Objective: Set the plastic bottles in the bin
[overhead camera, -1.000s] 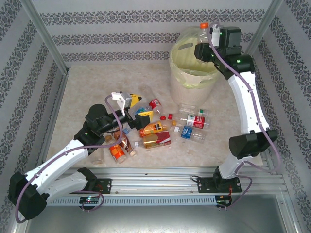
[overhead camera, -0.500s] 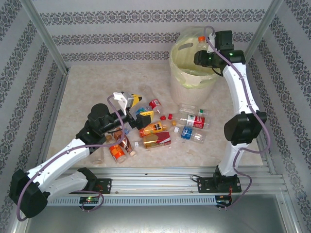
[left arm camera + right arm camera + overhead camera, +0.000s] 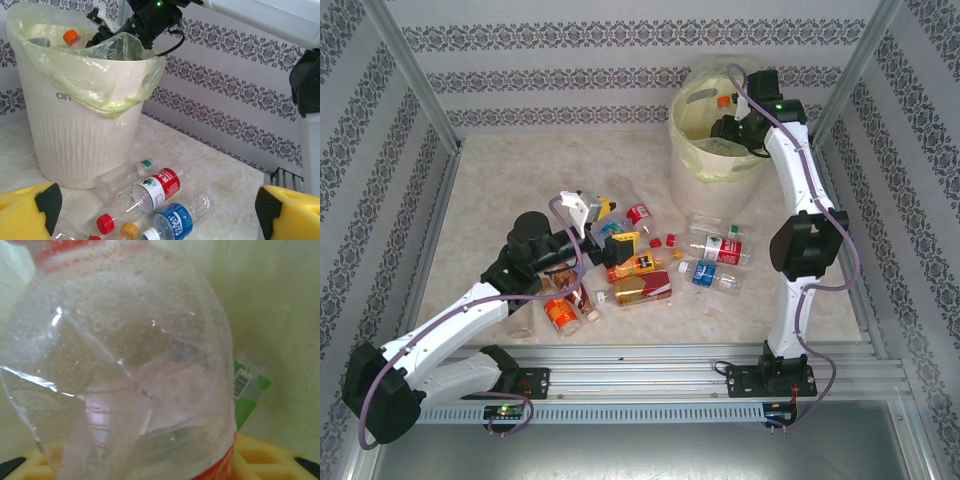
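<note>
**Item 1.** One clear crumpled plastic bottle with an orange cap (image 3: 130,380).
- Position: inside the mouth of the large round cream plastic bin (image 3: 75,140), lying right against the yellow right fingers (image 3: 260,457).
- Surface: thin, dented wall speckled with droplets, with a red band at the neck and another at the base.
- Whether those fingers clamp it or have let go cannot be told.

**Item 2.** Bin, one.
- Sides are wavy and ribbed, with a slot handle.
- A thin, glossy, clear greenish bag liner (image 3: 107,80) is folded over the rim.
- Deeper in the bin, past the bottle, lies a green label with a barcode (image 3: 250,390).

**Item 3.** Bottles at the foot of the bin, on the marbled beige table (image 3: 500,190). Three can be counted in the left wrist view, all lying on their sides and packed close together:
- one clear bottle with a green cap (image 3: 125,177)
- one red-labelled bottle (image 3: 162,184)
- one blue-labelled bottle (image 3: 175,220)

**Item 4.** Cluster of orange and red-labelled bottles (image 3: 640,278), farther out from the bin. It is too crowded to count exactly.

**Item 5.** Left fingers (image 3: 25,212), two.
- Yellow and blocky, with black pads.
- Spread wide and released, grasping nothing.
- Held away from the bin, above the cluster.
</note>
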Available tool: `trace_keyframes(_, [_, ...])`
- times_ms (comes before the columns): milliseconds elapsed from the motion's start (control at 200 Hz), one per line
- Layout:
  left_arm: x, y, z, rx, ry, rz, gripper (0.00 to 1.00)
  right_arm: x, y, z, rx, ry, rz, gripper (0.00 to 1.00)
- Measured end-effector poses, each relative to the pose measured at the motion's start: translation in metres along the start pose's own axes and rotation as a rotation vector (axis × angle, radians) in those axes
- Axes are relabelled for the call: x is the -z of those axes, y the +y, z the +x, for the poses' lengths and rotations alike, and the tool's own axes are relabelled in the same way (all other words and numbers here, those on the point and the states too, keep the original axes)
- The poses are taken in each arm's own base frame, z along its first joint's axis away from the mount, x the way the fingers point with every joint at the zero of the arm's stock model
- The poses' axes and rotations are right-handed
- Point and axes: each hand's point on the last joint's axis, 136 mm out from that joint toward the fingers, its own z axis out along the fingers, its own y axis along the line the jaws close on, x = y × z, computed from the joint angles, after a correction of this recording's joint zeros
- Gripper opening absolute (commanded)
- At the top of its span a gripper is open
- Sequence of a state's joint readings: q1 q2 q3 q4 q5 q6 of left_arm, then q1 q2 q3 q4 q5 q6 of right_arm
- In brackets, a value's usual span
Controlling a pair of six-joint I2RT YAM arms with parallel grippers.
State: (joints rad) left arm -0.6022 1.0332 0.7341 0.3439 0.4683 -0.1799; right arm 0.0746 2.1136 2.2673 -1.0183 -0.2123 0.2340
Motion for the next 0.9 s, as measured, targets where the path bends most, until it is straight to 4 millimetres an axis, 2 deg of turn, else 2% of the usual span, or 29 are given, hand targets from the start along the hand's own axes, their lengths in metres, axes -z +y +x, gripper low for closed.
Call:
trace_keyframes(260, [-0.001, 0.0, 0.001, -0.01, 0.004, 0.002, 1.0, -0.001, 0.0, 0.003, -0.006, 0.011, 0.0, 0.68])
trace_keyframes(595, [-0.001, 0.001, 0.005, -0.011, 0.02, 0.0, 1.0, 0.004, 0.004, 0.001, -0.007, 0.007, -0.017, 0.8])
trace_keyframes(734, [-0.001, 0.001, 0.005, -0.014, 0.021, -0.001, 1.0, 0.024, 0.011, -0.005, -0.002, -0.03, -0.034, 0.81])
trace_keyframes(899, [-0.001, 0.001, 0.005, -0.014, 0.022, -0.001, 1.0, 0.073, 0.027, -0.015, 0.021, -0.118, -0.071, 0.81])
